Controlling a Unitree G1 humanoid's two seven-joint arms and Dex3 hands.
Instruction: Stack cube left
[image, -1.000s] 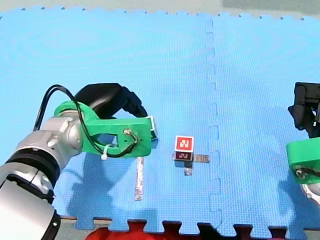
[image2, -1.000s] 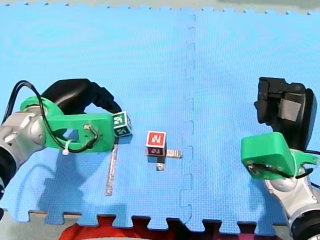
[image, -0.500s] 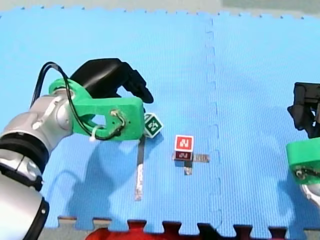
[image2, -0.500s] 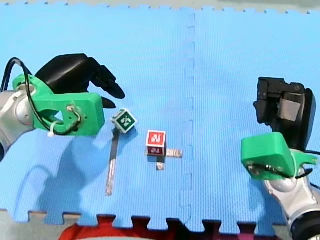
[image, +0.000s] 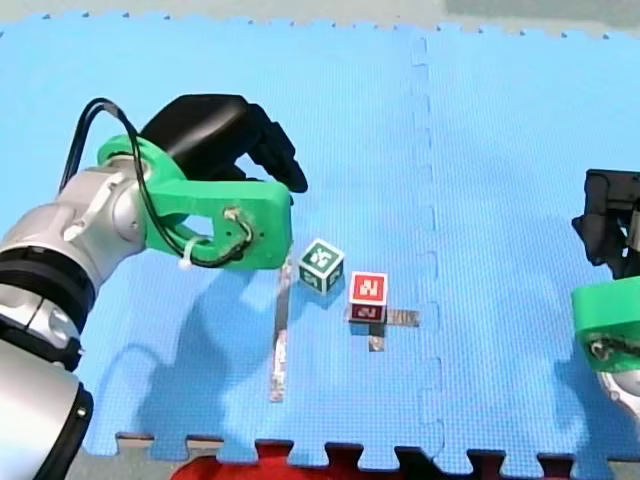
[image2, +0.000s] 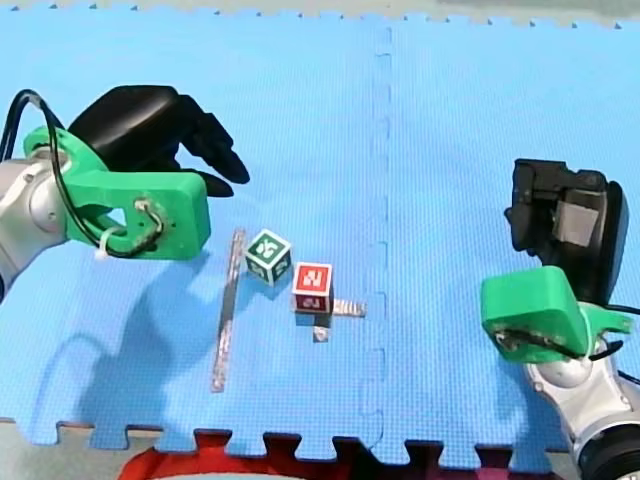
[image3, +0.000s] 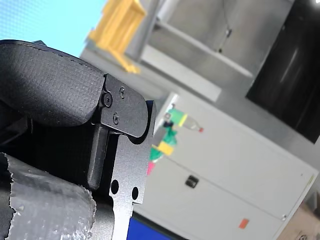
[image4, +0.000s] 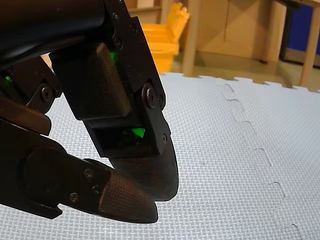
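The green cube (image2: 268, 256) sits flat but turned on the blue mat (image: 500, 150), just beside the red cube (image2: 312, 283). The red cube stands on a small cross of grey tape (image2: 338, 308). A long tape strip (image2: 228, 312) lies near.

The left hand (image2: 160, 130) hangs up and to the left of the cubes. It is empty and closed. The right hand (image2: 560, 215) is far off at the mat's right side; it is open.

The second head view shows more of the right hand than the first. The second wrist view shows black fingers (image4: 135, 165) over the mat. The first wrist view shows a grey cabinet (image3: 225, 170).
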